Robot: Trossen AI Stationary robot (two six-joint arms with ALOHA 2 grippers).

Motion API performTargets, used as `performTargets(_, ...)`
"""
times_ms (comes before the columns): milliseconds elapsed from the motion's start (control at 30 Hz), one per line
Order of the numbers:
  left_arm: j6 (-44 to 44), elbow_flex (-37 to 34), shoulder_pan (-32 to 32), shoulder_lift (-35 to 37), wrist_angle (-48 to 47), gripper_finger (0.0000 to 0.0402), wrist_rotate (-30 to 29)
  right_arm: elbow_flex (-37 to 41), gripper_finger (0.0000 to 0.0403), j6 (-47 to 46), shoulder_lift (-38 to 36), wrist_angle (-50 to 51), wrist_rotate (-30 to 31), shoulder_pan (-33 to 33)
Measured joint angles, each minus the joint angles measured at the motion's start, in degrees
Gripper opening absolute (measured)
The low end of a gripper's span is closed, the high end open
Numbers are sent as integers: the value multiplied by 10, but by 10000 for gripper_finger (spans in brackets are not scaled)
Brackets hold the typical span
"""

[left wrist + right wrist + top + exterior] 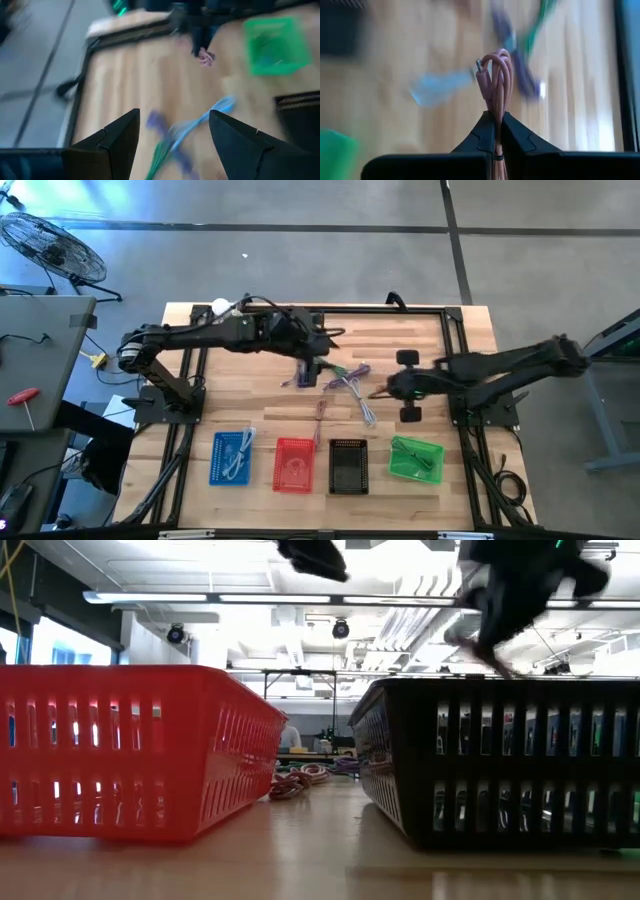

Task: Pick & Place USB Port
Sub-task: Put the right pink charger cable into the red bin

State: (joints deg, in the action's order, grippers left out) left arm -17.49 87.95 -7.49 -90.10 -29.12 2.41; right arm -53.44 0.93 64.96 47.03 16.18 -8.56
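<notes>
High view: right hand point(383, 392) sits at 3 o'clock of the cable pile point(345, 380), left hand point(312, 370) at its 9.

Low view: cables lie between the red bin point(130, 750) and black bin point(500, 760).

Left wrist: fingers point(112, 142) spread, empty.

Right wrist: fingers pinched on a pink cable point(495, 80). Loops dangle loose, so I'd guess they could snag the pile or slip out.

Around your wooden bench point(260, 395), a grey concrete floor point(330, 265) crossed by dark seams. A round wire fan point(52, 245) stands at far left beside a grey side table point(35, 360), where a red-handled tool point(24, 397) lies. Behind the bench, bright ceiling strip lights point(250, 598) run overhead.
</notes>
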Motion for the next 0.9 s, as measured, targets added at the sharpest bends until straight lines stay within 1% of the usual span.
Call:
performTargets(67, -16, -34, 0, -1, 69, 232, 51, 0, 4, -9, -40, -44, 6, -34)
performTargets(200, -25, -110, 0, -4, 214, 232, 107, 0, 3, 23, -87, -141, 13, -105)
performTargets(267, -17, -150, 0, -5, 283, 232, 139, 0, 3, 48, -96, -193, 18, -133)
performTargets(333, -6, -186, 0, -9, 382, 232, 174, 0, 3, 72, -96, -235, 30, -154)
performTargets(400, 20, -217, 0, -13, 476, 232, 213, 0, 4, 100, -90, -266, 36, -166)
performTargets(467, 44, -237, 0, -25, 545, 232, 257, 0, 4, 123, -81, -293, 41, -171)
performTargets(533, 65, -243, 0, -39, 582, 232, 295, 0, 4, 139, -67, -311, 42, -171)
performTargets(633, 85, -237, 0, -56, 602, 232, 336, 0, 4, 159, -45, -332, 42, -168)
performTargets(767, 90, -228, 3, -77, 604, 232, 346, 0, 6, 182, -17, -371, 42, -160)
performTargets(900, 89, -218, 11, -92, 603, 232, 361, 0, 3, 217, 6, -422, 55, -158)
